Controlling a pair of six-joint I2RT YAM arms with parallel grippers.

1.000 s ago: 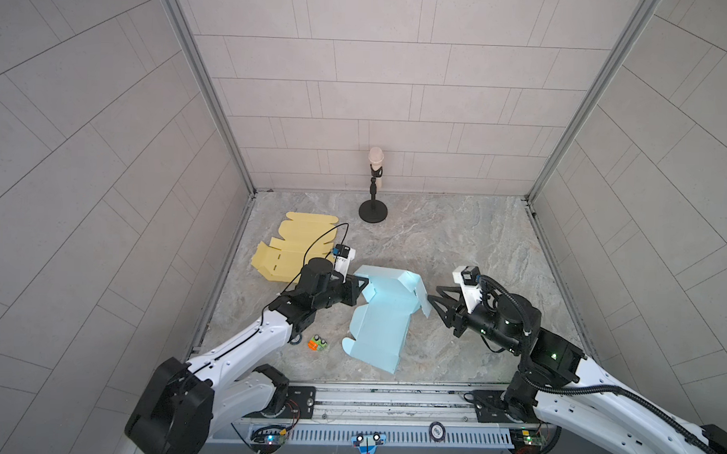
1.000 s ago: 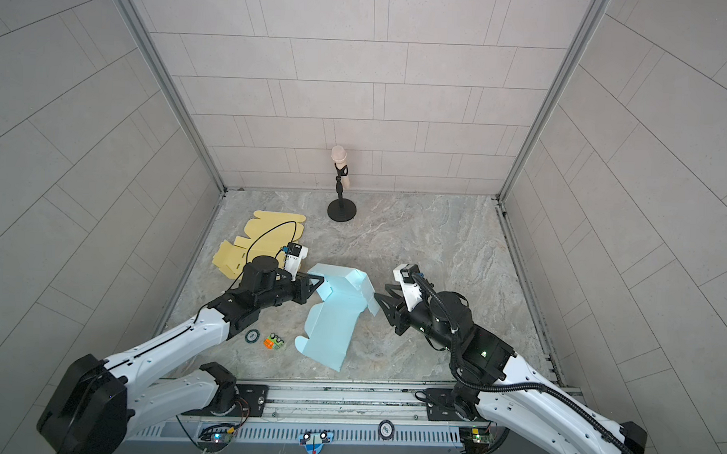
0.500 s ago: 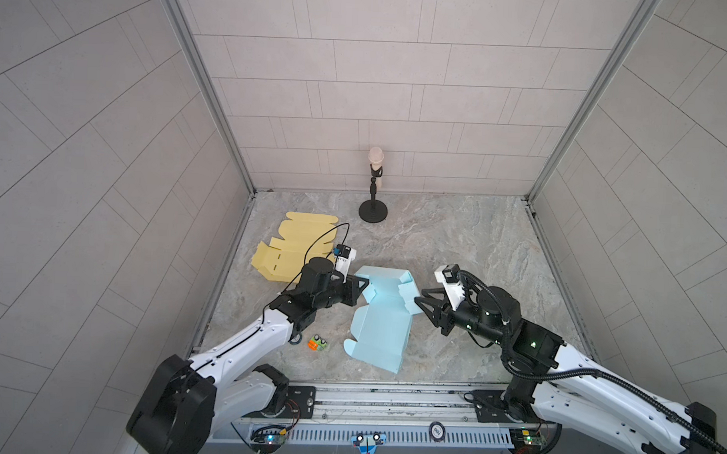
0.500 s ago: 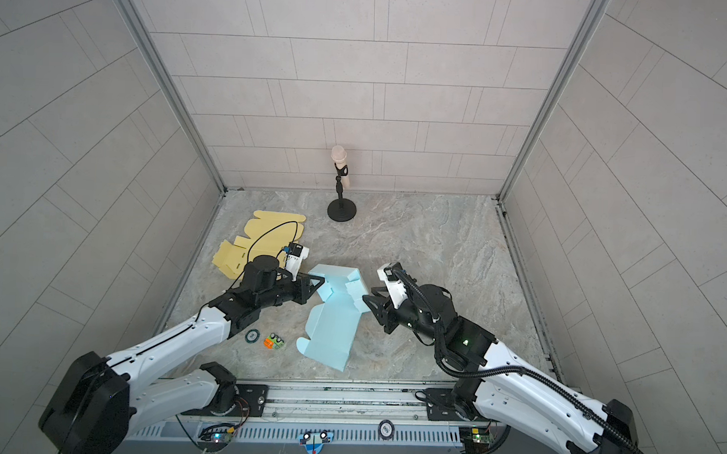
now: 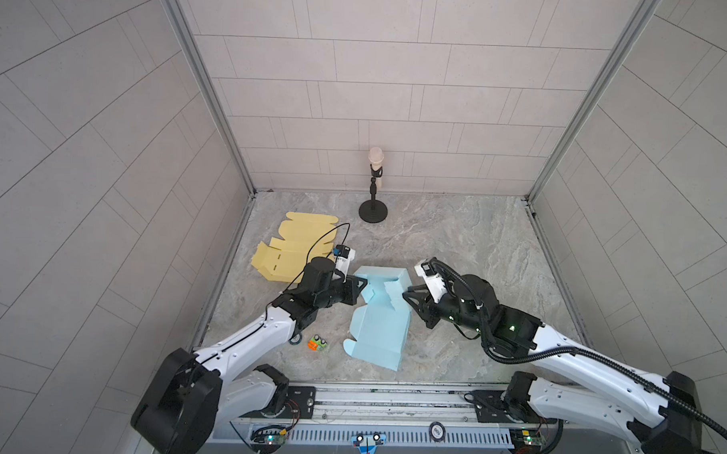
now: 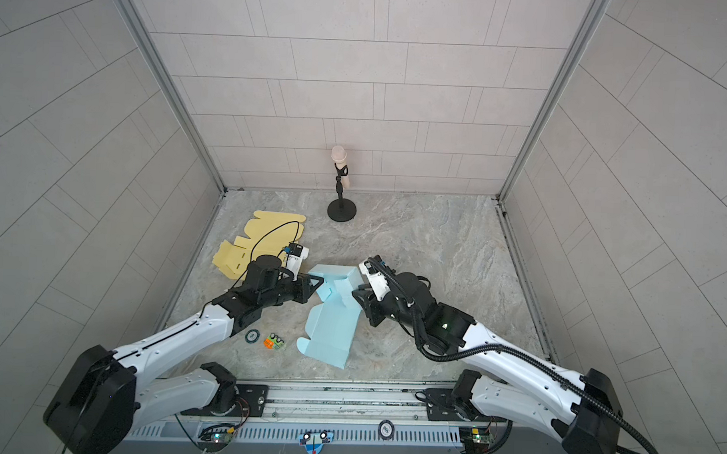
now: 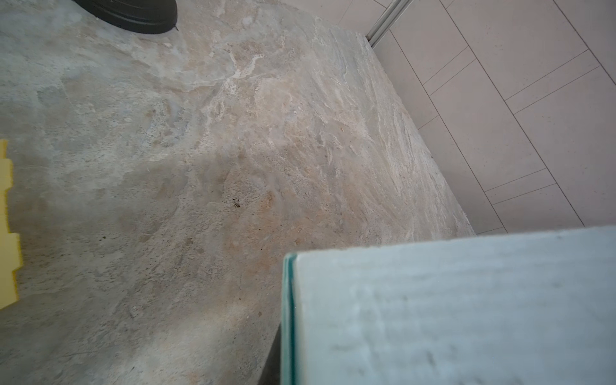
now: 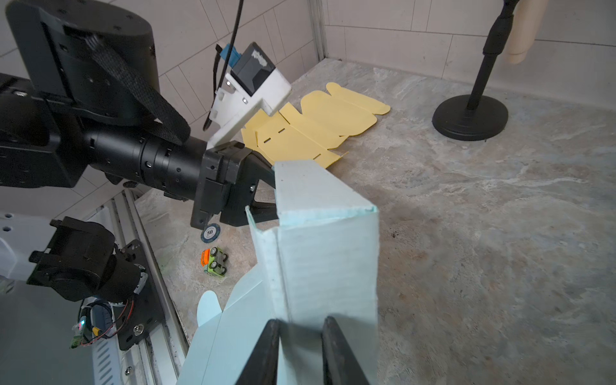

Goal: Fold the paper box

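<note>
A light blue paper box (image 5: pixel 377 320) (image 6: pixel 333 322), partly folded, lies mid-table with its far end raised into walls. My left gripper (image 5: pixel 362 286) (image 6: pixel 316 286) is shut on the box's left wall; in the left wrist view that blue panel (image 7: pixel 450 310) fills the corner and hides the jaws. The right wrist view shows the left gripper (image 8: pixel 266 190) pinching that wall's edge. My right gripper (image 5: pixel 407 298) (image 8: pixel 298 325) is at the box's right wall (image 8: pixel 326 253). Its fingers straddle the upright fold with a narrow gap still between them.
A flat yellow box blank (image 5: pixel 298 250) lies at the back left. A black microphone stand (image 5: pixel 372 211) stands at the back middle. A small toy car (image 5: pixel 318 343) and a poker chip (image 6: pixel 252 336) lie front left, near the box. Tiled walls enclose the table.
My right gripper has moved left onto the box's right wall and its jaws have narrowed around it. The left arm has held still on the left wall.
</note>
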